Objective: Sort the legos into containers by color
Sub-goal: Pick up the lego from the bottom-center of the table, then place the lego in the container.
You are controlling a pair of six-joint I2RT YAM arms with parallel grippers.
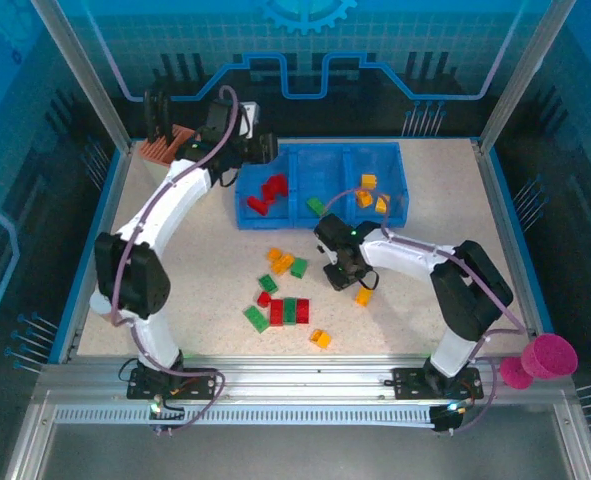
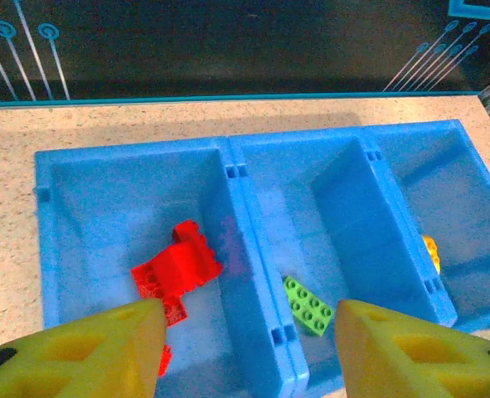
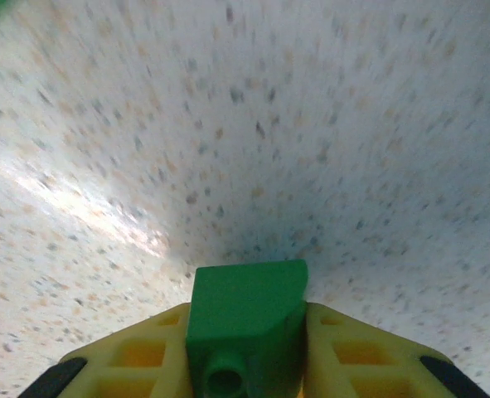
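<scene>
The blue tray [image 1: 400, 185] stands at the back centre with three containers side by side. Red legos [image 1: 267, 193] lie in the left one, a green lego [image 1: 316, 205] in the middle one, orange legos [image 1: 368, 190] in the right one. My left gripper [image 1: 263, 150] hovers over the tray's left end. In the left wrist view it [image 2: 249, 319] is open with nothing between its fingers, above the red legos [image 2: 178, 265] and the green lego [image 2: 308, 304]. My right gripper [image 1: 335, 272] is low over the table, shut on a green lego [image 3: 246, 319].
Several loose legos lie in front of the tray: orange [image 1: 280, 260], green [image 1: 256, 319], red [image 1: 302, 310], and an orange one [image 1: 363, 296] next to my right gripper. A ribbed orange-topped holder [image 1: 167, 148] stands back left. A pink cup [image 1: 548, 355] sits off the table's front right.
</scene>
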